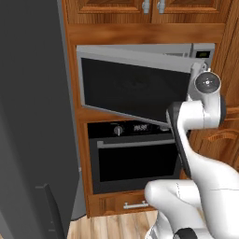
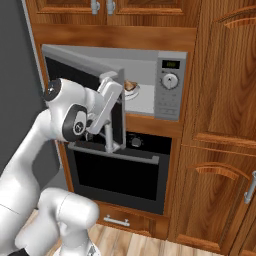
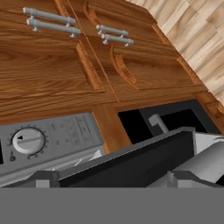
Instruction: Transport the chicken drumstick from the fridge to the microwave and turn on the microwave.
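The chicken drumstick (image 2: pixel 131 86) sits inside the microwave (image 2: pixel 167 75) on a white plate, well in past the gripper (image 2: pixel 111 90), which is at the outer face of the half-open microwave door (image 1: pixel 135 88) — jaws spread wide, both fingers on the outer side of the door, holding nothing. One drumstick, one microwave with a single round knob (image 2: pixel 170 81), and one black oven (image 2: pixel 120 170) just beneath it. The fridge (image 1: pixel 32 116) stands as a dark grey slab to the left.
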Available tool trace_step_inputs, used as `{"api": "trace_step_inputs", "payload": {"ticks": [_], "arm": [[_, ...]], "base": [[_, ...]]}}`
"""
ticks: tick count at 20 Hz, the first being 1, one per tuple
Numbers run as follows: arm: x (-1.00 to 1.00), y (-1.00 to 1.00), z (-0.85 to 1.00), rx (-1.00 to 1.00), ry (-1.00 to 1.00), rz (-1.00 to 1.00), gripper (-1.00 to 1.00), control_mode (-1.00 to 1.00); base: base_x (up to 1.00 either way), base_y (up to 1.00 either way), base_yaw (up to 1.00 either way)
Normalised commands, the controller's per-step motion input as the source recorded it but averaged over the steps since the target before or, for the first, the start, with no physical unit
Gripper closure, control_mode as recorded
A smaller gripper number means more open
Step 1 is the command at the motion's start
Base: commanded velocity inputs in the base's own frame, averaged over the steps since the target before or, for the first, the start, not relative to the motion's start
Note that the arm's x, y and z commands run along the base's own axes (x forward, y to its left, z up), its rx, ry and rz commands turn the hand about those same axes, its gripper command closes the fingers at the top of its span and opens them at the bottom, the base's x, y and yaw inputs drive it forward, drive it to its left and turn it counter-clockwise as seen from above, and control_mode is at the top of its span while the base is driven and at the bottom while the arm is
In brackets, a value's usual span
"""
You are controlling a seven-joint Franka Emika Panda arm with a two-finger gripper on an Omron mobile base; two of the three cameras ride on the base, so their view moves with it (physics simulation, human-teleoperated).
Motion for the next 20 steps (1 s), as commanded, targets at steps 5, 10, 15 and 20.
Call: {"api": "trace_step_inputs", "payload": {"ticks": [5,10,15,20], "arm": [[0.68,-0.02,0.00,0.01,0.00,0.03,-1.00,-1.00],[0.62,0.00,0.00,0.00,0.00,0.04,-1.00,-1.00],[0.68,0.00,0.00,0.01,0.00,0.05,-1.00,-1.00],[0.69,0.03,0.00,0.00,0.00,0.06,-1.00,-1.00]], "base": [[0.00,0.00,0.00],[0.00,0.00,0.00],[0.00,0.00,0.00],[0.00,0.00,0.00]]}}
